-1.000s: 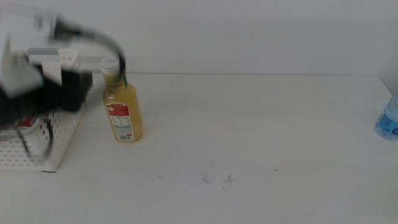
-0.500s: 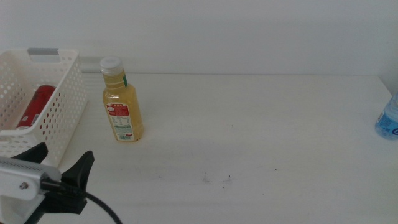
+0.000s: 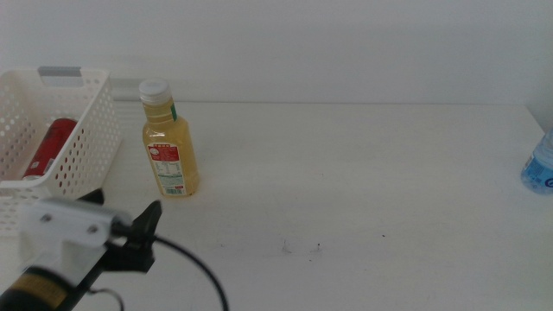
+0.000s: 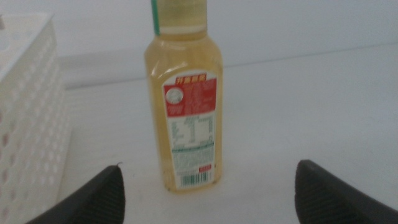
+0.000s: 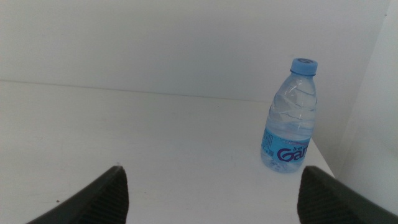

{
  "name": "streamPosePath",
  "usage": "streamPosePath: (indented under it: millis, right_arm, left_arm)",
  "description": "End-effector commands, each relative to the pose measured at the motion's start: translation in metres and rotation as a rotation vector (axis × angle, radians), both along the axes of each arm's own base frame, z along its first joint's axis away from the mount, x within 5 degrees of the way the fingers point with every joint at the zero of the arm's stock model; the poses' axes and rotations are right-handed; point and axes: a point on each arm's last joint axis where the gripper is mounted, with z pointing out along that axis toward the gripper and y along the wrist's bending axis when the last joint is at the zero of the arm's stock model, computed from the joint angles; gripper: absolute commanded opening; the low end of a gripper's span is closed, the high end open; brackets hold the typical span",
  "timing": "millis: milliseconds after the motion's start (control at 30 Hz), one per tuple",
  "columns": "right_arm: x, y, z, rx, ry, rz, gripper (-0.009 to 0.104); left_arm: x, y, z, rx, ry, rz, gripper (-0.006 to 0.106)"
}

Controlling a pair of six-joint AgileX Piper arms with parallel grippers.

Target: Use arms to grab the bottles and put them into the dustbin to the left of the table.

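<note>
The yellow juice bottle with a white cap (image 3: 170,138) stood upright beside the white perforated plastic dustbin (image 3: 82,164) — its red label's print too blurred to read. The slim red can (image 3: 50,148) lay in the dustbin. The left gripper (image 4: 208,190) faced the juice bottle, jaws wide and empty; the right gripper (image 5: 211,190), likewise agape, faced the clear blue-capped water bottle (image 5: 290,118), lettered perhaps "Gan".

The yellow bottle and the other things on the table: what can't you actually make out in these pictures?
- Yellow bottle: cap cut off by the left wrist view's edge; label print too small to read.
- Water bottle: mostly cut off by the middle view's right edge.
- Red can: partly hidden behind the dustbin wall.
- Right claw: absent from the middle view.
</note>
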Motion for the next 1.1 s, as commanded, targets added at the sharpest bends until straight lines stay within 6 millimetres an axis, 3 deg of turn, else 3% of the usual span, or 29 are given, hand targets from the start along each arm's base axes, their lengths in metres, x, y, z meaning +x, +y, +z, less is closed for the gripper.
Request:
streamPosePath:
  millis: [0,400,1067]
  right_arm:
    - [0.0,-0.001,0.0,-0.009,-0.009,-0.008,0.079]
    - [0.0,-0.001,0.0,-0.009,-0.009,-0.008,0.079]
    - [0.0,-0.001,0.0,-0.009,-0.009,-0.008,0.079]
  left_arm:
    - [0.013,-0.005,-0.001,-0.018,-0.022,-0.007,0.094]
    - [0.077,-0.022,-0.031,-0.005,0.035,-0.014,0.094]
    - [0.144,-0.032,-0.044,-0.002,0.029,0.057,0.094]
